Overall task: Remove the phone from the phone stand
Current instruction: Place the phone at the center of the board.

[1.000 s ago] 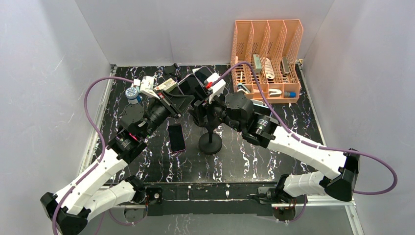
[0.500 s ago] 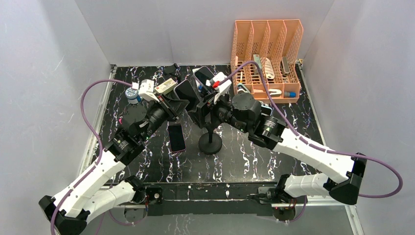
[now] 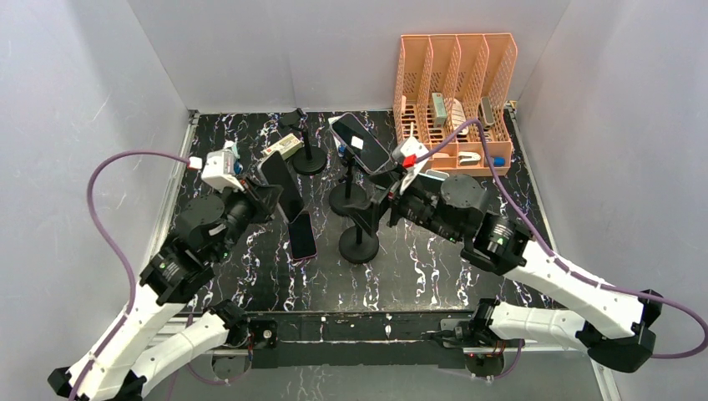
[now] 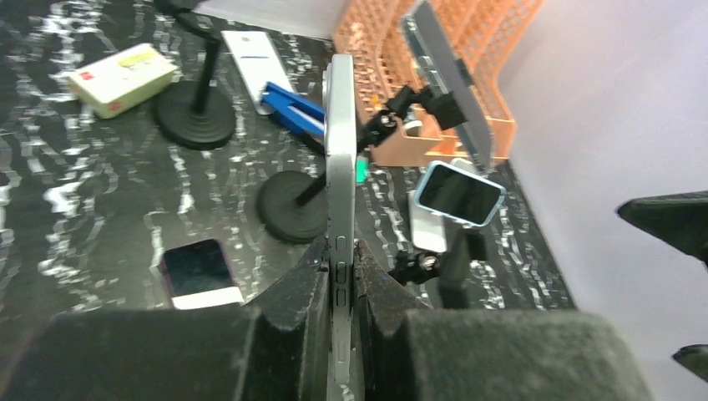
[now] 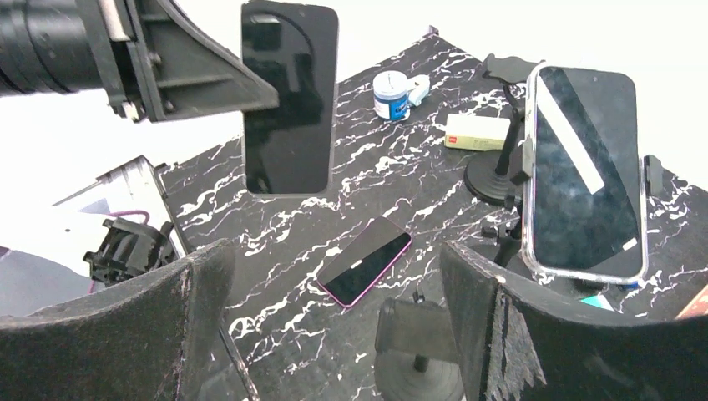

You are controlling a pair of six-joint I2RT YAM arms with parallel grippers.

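My left gripper is shut on the long side of a dark phone, which it holds upright in the air to the left of the stands. The left wrist view shows the phone edge-on between the two fingers. The phone stand at mid-table carries nothing, and its clamp is bare. My right gripper stands open just right of that stand. In the right wrist view the right gripper has nothing between its fingers, and the held phone hangs beyond them.
A clear-cased phone sits tilted on a second stand. A third stand is behind. A purple-edged phone lies flat on the table. An orange organizer is at the back right, with a small box and a blue jar at the back left.
The left arm drew back to the left with the phone, away from the stand. The right gripper opened fully and pulled back to the right.
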